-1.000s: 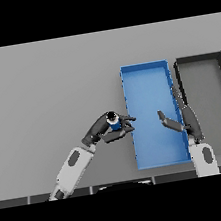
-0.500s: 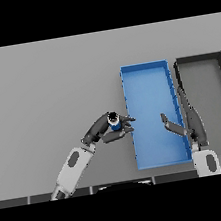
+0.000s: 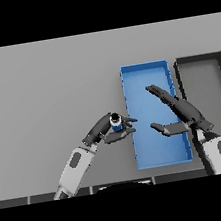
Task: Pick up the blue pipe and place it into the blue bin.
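**Left hand grips the blue pipe just outside the blue bin**

Left hand [image 3: 111, 130] has its fingers and thumb curled round the blue pipe [image 3: 116, 122], pinching the short cylinder between them. Only the pipe's upper part shows: a blue body with a pale ring and a dark opening at the top, standing roughly upright in the grasp. It sits at the hand's upper edge, with dark fingertips reaching out to the right beneath and beside it.

Those fingertips come very near the left wall of the blue bin [image 3: 144, 67], and the pipe itself lies just to the left of that wall, outside the bin, about level with its lower half. Whether the pipe is lifted off the grey table [image 3: 43, 87] or touching it cannot be told from this view.

Over the bin hangs the right hand [image 3: 181, 114], spread wide, fingers straight and pointing up and to the left, thumb jutting out to the left lower down; it holds nothing. Its white forearm enters from the lower right, staying to the right of the bin's right wall.

Just beside the blue bin on the right stands a dark grey bin [image 3: 198, 58], its near wall running parallel to the blue bin's right wall
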Controlling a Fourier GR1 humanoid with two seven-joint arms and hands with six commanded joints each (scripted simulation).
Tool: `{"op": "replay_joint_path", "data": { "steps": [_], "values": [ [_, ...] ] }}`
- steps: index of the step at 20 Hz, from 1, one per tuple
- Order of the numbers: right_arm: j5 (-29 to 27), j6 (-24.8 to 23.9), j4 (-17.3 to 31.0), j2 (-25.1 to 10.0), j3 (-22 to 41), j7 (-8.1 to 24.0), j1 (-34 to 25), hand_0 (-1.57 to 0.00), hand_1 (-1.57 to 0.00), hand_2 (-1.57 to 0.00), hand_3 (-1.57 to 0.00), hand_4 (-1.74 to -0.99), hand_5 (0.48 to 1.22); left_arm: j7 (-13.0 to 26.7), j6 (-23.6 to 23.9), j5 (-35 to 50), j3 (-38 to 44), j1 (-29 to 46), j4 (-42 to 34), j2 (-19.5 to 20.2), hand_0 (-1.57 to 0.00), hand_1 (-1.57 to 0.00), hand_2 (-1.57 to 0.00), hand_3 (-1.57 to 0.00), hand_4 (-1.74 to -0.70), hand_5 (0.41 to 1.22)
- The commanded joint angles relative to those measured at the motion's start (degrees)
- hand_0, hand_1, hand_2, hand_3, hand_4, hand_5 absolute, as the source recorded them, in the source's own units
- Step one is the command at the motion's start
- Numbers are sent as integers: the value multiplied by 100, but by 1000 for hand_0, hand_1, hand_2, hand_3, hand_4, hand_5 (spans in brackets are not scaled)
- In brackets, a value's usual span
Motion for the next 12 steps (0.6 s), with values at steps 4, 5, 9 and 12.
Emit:
{"op": "replay_joint_path", "data": {
  "steps": [4,5,9,12],
  "values": [
    [-38,201,-113,-202,401,579,-782,1,-3,-66,1,-1291,558,113,-65,-162,73,-45,59,-93,-1571,-1571,-1571,-1571,-1467,1221],
    [-11,258,-71,-174,527,660,-946,1,-2,-53,1,-1296,556,134,-82,-195,99,-60,27,-107,-1571,-1571,-1571,-1571,-1467,1221],
    [-231,490,50,7,939,953,-1472,1,0,-43,1,-1294,560,45,-250,-216,204,16,58,-170,-1571,-1571,-1571,-1571,-1467,1221],
    [-172,641,311,191,1138,993,-1874,1,0,-48,1,-1253,554,-18,-378,-256,272,-16,139,-273,-1571,-1571,-1571,-1571,-1464,1221]
  ]
}}
